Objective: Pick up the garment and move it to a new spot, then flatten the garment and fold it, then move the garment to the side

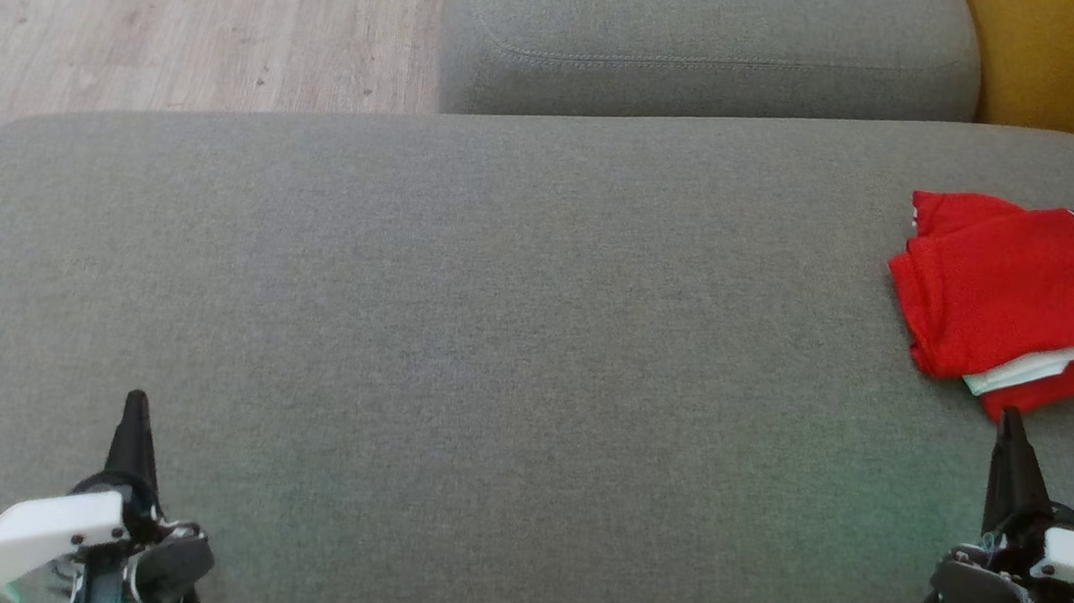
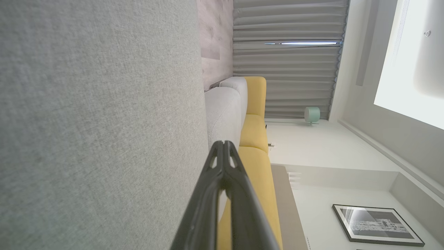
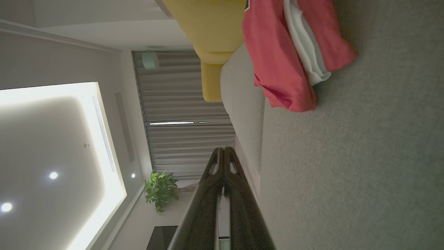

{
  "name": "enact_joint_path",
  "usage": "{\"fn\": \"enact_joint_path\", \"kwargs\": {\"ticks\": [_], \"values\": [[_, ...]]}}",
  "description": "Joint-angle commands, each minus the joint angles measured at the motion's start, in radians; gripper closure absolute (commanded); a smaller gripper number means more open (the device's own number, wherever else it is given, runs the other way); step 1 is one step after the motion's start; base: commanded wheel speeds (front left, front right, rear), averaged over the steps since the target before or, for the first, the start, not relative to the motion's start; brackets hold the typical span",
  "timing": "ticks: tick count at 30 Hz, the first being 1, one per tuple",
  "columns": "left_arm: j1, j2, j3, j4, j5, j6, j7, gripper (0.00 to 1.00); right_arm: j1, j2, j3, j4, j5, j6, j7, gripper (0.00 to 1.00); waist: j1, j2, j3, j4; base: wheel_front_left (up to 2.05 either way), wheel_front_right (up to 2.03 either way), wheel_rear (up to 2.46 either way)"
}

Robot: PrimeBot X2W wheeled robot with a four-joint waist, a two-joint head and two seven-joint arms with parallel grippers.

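Job looks done to us: garment (image 1: 1022, 279) lies folded on the sofa's (image 1: 494, 337) right; left pincer (image 1: 136, 398) and right pincer (image 1: 1011, 418) clenched, empty.

Red jersey (image 1: 1021, 289): folded into a compact stack, white trim showing at the near edge, black-and-white numerals on top. Lies flat just ahead of the right gripper (image 1: 1011, 423), apart from it.

Red garment (image 1: 1031, 290) runs past frame's right edge.
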Motion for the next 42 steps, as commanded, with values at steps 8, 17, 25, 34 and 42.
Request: {"fn": "enact_joint_path", "kwargs": {"ticks": [8,17,25,34,42], "values": [[-0.049,0.007,0.035,-0.028,0.011,-0.007,0.01,1.0,-0.053,-0.002,0.016,-0.031,-0.006,-0.001,0.01,1.0,0.0,0.0,0.0,0.0,0.0,0.0,0.0],[-0.049,0.005,0.037,-0.028,0.013,-0.007,0.011,1.0,-0.053,-0.001,0.014,-0.031,-0.008,-0.001,0.012,1.0,0.0,0.0,0.0,0.0,0.0,0.0,0.0],[-0.049,0.004,0.039,-0.028,0.015,-0.007,0.013,1.0,-0.053,0.0,0.013,-0.031,-0.009,-0.001,0.013,1.0,0.0,0.0,0.0,0.0,0.0,0.0,0.0],[-0.049,0.003,0.041,-0.028,0.016,-0.007,0.014,1.0,-0.053,0.001,0.011,-0.031,-0.01,-0.001,0.014,1.0,0.0,0.0,0.0,0.0,0.0,0.0,0.0],[-0.049,0.002,0.042,-0.028,0.017,-0.007,0.015,1.0,-0.053,0.001,0.011,-0.031,-0.01,-0.001,0.014,1.0,0.0,0.0,0.0,0.0,0.0,0.0,0.0]]}}
